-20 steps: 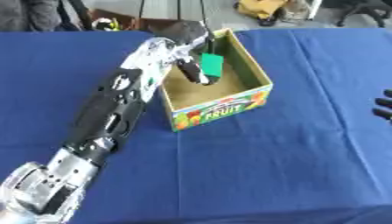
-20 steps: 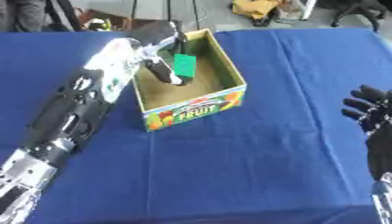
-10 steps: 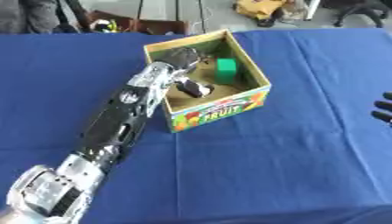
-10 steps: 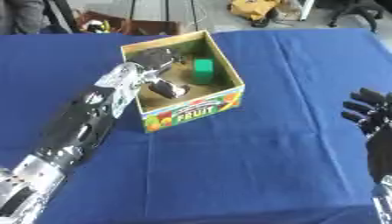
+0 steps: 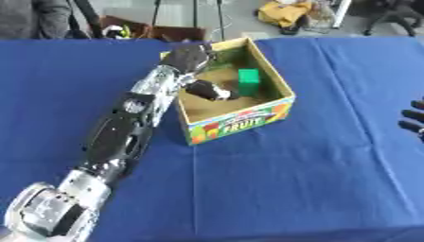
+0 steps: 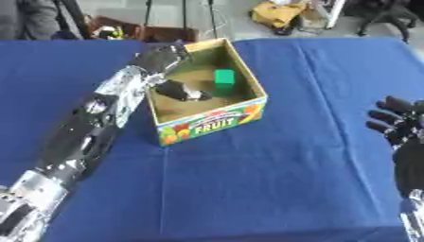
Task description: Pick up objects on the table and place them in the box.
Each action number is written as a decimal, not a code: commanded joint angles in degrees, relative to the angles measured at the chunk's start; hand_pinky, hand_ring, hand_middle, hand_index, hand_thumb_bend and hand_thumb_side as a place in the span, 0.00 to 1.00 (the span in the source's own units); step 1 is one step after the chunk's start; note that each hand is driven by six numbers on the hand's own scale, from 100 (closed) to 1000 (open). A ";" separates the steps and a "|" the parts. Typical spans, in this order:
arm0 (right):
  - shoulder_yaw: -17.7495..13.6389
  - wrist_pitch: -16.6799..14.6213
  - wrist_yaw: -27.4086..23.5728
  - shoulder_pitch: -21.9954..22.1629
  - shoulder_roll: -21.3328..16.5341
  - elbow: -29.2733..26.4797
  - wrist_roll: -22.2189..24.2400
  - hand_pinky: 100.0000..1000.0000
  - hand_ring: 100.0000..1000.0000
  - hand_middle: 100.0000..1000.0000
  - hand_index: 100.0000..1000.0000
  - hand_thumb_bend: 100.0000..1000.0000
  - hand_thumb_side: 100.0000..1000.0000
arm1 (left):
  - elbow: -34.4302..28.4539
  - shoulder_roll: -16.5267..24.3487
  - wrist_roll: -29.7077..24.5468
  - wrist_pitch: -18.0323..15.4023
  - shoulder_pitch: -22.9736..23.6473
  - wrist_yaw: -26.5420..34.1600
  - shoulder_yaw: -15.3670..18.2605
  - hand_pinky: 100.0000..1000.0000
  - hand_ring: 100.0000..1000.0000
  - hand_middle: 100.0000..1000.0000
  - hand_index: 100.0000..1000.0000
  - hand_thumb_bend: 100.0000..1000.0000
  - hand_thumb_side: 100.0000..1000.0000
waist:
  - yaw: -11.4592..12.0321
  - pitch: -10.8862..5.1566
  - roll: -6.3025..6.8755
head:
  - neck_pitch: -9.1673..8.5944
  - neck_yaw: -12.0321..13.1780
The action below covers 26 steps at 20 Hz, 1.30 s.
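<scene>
My left hand [image 5: 187, 57] sits in the upper middle of the frame, at the far left corner of the open cardboard box with fruit pictures and the word FRUIT on its front [image 5: 240, 124]. The hand is blurred, but its fingers are wide apart; I cannot tell whether it touches the box rim. My left arm runs from the lower left corner diagonally up to it.

Inside the box, a small green block [image 5: 248, 76] lies near the far right wall, and a dark finger of my left hand with a pale end [image 5: 208, 90] reaches into the box just left of it.

The box stands on a blue tablecloth [image 5: 290, 179].

My right hand [image 6: 399, 127] rests at the right edge, fingers spread and relaxed, well apart from the box.
</scene>
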 commanded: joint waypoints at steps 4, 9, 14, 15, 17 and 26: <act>-0.92 -0.22 0.22 0.22 -1.14 -0.46 -0.54 0.72 0.73 0.70 0.80 0.00 1.00 | -10.46 4.69 6.01 -2.59 4.52 5.90 1.33 0.73 0.69 0.64 0.70 0.66 0.84 | 1.74 -1.49 -0.35 | 0.49 -0.58; -1.20 -0.32 0.34 0.70 -1.41 -0.39 -0.80 0.72 0.73 0.70 0.80 0.00 1.00 | -17.99 6.09 9.00 -0.16 11.10 10.53 0.54 0.70 0.65 0.59 0.66 0.62 0.84 | 3.21 -1.75 -0.51 | 1.07 -1.15; -1.27 -0.35 0.37 0.71 -1.46 -0.39 -0.85 0.72 0.73 0.70 0.80 0.00 1.00 | -25.11 6.34 8.15 3.06 17.50 14.91 0.95 0.67 0.63 0.58 0.65 0.60 0.85 | 4.35 -1.89 -0.47 | 1.30 -1.98; -1.31 -0.35 0.39 0.76 -1.51 -0.37 -0.89 0.72 0.73 0.70 0.80 0.00 1.00 | -26.46 6.34 7.59 3.74 18.74 15.75 1.03 0.66 0.63 0.57 0.64 0.60 0.85 | 4.53 -1.92 -0.41 | 1.28 -2.11; -1.35 -0.36 0.42 0.76 -1.61 -0.38 -0.92 0.72 0.73 0.70 0.80 0.00 1.00 | -29.11 6.41 6.46 5.14 21.31 17.37 1.19 0.66 0.62 0.57 0.64 0.59 0.86 | 4.84 -1.92 -0.30 | 1.28 -2.46; -1.51 -0.38 0.46 0.89 -1.78 -0.40 -1.12 0.72 0.73 0.70 0.80 0.00 1.00 | -40.78 6.73 2.42 12.91 30.60 25.33 2.11 0.63 0.59 0.55 0.62 0.57 0.90 | 5.13 -2.05 -0.08 | 1.09 -3.13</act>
